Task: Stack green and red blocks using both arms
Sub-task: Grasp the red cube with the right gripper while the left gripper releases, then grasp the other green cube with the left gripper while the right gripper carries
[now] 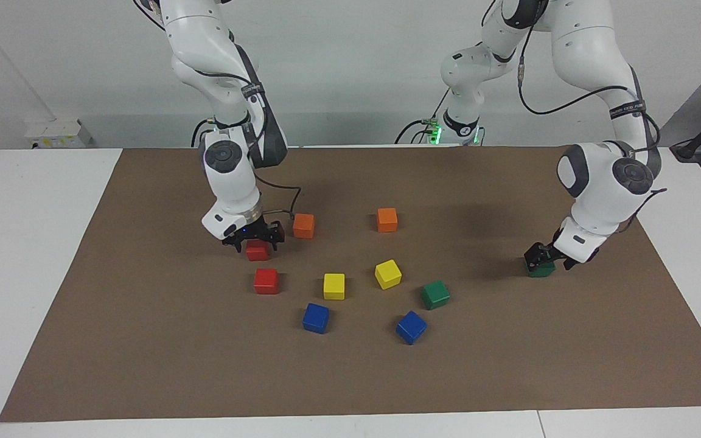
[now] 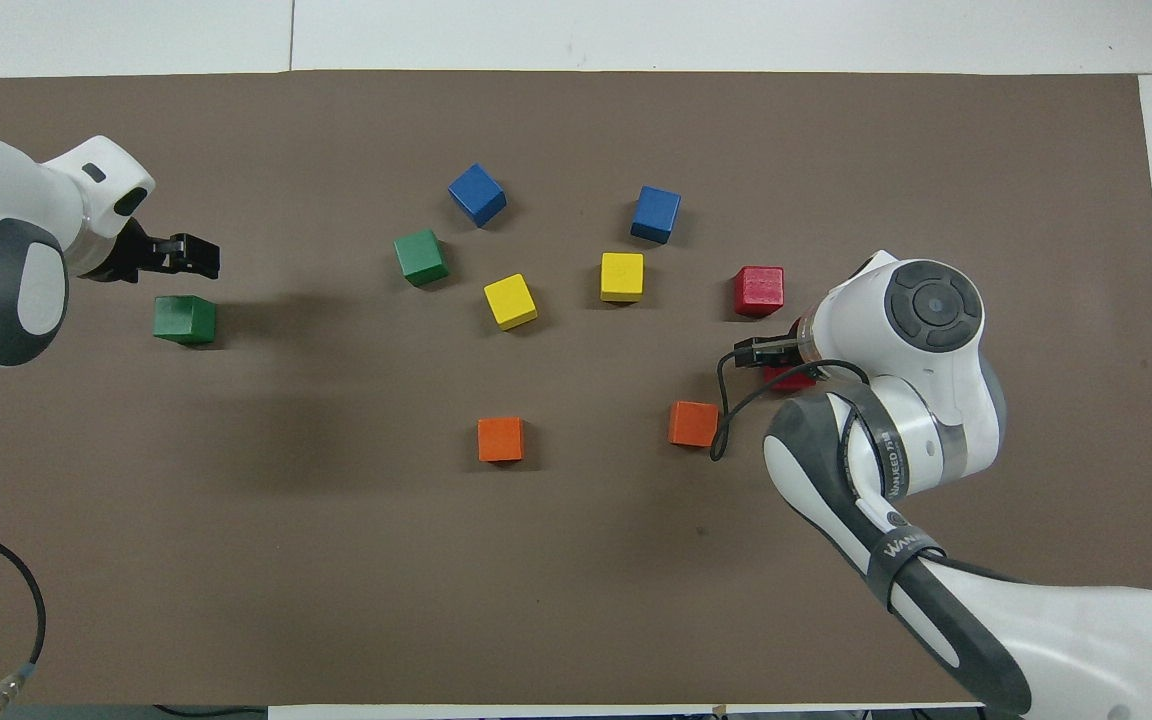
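- Left end effector (image 1: pixel 546 258): fingers spread, gripping nothing. It sits low over the green block (image 2: pixel 184 319) at the left arm's end of the brown mat (image 1: pixel 509 377); that block rests on the mat, uncovered in the overhead view.
- Right end effector (image 1: pixel 254 238): fingers spread, straddling a red block (image 1: pixel 257 250) that rests on the mat. Contact with the block cannot be confirmed.
- Second red block (image 1: pixel 266 280): on the mat, just beside the first, farther from the robots.
- Second green block (image 1: pixel 435 294): on the mat near the middle, between a yellow block (image 1: pixel 387 274) and a blue block (image 1: pixel 411 326).
- Other blocks, all apart and unstacked: a second yellow block (image 1: pixel 334 286), a second blue block (image 1: pixel 316 317), two orange blocks (image 1: pixel 303 225) (image 1: pixel 387 219) nearer to the robots.
- Writing: the band on the right arm (image 2: pixel 886 470) reads "WANJEED"; a second band nearer the base shows "WANJ", the rest hidden.
- Surface (image 1: pixel 28 255): white, carrying the mat.
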`<state>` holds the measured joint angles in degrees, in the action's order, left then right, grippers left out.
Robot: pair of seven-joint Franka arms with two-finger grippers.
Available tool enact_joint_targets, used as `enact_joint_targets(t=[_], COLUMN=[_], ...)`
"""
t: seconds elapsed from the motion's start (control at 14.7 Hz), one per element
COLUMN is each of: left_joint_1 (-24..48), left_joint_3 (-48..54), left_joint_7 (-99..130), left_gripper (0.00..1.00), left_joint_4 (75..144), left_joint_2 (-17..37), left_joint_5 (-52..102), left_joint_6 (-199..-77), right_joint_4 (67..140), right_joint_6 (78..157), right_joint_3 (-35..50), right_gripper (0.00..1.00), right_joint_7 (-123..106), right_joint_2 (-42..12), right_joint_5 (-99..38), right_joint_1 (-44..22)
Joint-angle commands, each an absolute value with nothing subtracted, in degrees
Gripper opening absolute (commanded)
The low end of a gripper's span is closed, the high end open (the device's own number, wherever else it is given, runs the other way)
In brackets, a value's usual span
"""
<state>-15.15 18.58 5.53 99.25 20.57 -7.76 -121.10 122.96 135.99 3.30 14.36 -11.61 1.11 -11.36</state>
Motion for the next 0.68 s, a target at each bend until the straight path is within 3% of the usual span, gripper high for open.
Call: enact_joint_targets(t=[0.0,0.27,0.41,0.61], left_joint_1=[-9.3,-2.7,1.6,4.0], left_joint_3=[18.0,18.1,18.0,18.0], left_joint_7=[14.4,27.4,33.6,41.0], left_gripper=[1.00,1.00,1.00,1.00], left_joint_4=[94.1,92.8,89.8,87.5], left_joint_2=[23.6,25.5,28.5,30.2], left_joint_5=[-8.4,-7.9,-8.3,-8.5], left_joint_6=[-119.1,-120.6,-121.3,-121.1], right_joint_4=[124.6,124.6,124.6,124.7], right_joint_6=[137.8,138.8,138.6,138.0], right_joint_3=[3.6,3.6,3.6,3.6], right_gripper=[1.00,1.00,0.88,0.60], right_joint_7=[15.6,15.7,15.7,16.5], right_joint_2=[-10.9,-11.4,-11.4,-11.3], right_joint_5=[0.5,0.5,0.5,0.5], right_joint_1=[-10.9,-10.9,-10.9,-10.8])
